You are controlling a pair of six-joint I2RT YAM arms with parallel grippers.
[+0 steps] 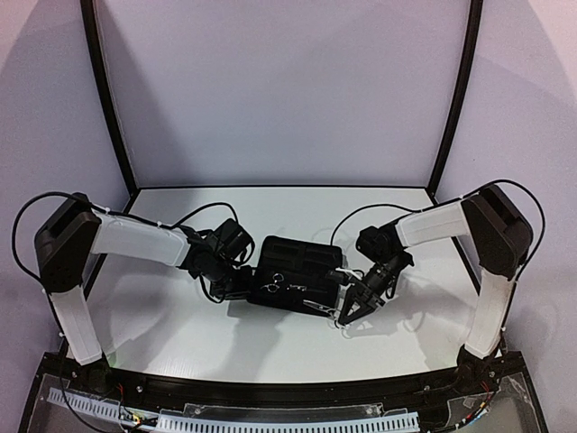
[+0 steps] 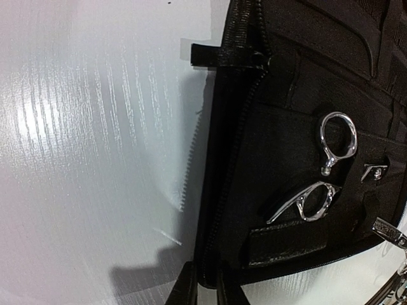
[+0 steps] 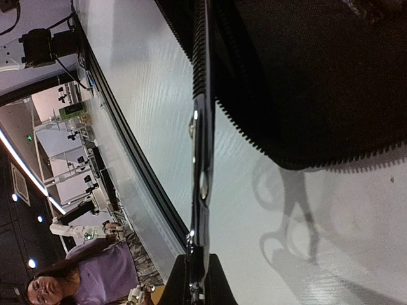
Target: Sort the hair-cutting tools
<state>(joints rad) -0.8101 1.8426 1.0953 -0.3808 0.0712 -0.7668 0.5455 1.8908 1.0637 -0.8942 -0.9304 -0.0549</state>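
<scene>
A pair of silver scissors (image 2: 337, 136) is tucked into a pocket of the open black zip case (image 2: 280, 76), with its two ring handles sticking out. My left gripper (image 2: 205, 273) pinches the case's near zipped edge between its fingers (image 2: 186, 283). In the top view it sits at the case's left side (image 1: 236, 285). My right gripper (image 3: 197, 264) is shut on a second pair of silver scissors (image 3: 198, 159), seen edge-on and held just above the table beside the case's right corner (image 1: 347, 313). The scissors' shadow falls on the table.
The white table (image 1: 180, 334) lies around the case (image 1: 293, 266), which sits between the two arms. A dark frame rail (image 1: 288, 388) runs along the near edge, and purple walls close in the back and sides.
</scene>
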